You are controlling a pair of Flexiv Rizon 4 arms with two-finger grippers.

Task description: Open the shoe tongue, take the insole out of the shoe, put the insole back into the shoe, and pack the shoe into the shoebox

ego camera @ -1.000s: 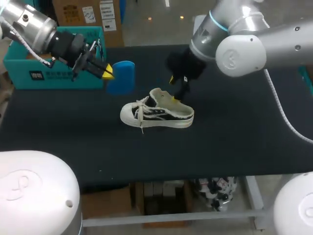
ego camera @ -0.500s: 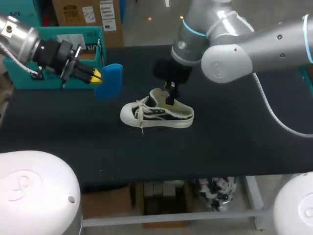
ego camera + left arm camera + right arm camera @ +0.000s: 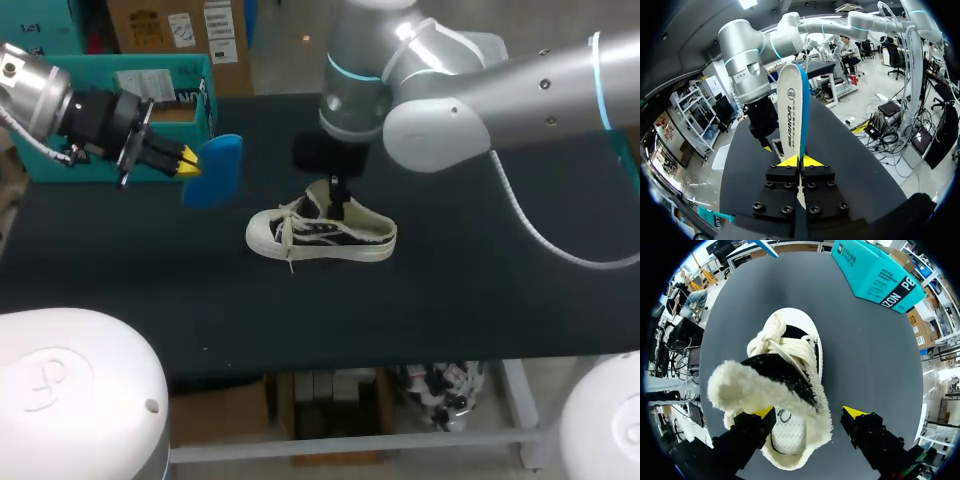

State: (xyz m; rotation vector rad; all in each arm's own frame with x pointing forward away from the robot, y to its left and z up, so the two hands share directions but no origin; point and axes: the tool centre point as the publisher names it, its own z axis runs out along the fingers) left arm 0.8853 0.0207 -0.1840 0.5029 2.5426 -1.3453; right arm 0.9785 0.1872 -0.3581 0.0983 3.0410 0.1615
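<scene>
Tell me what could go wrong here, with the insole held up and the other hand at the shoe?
The left hand pinches the insole by one side edge only; it might slip or swing. The right hand is open, one finger inside the shoe, so nothing grips the shoe: it could slide or tip. The fluffy tongue leans over the opening and might block the insole.

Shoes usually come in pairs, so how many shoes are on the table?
1: a sneaker at the table's middle, the right tool at its opening. Another might be hidden inside the teal shoebox.
</scene>
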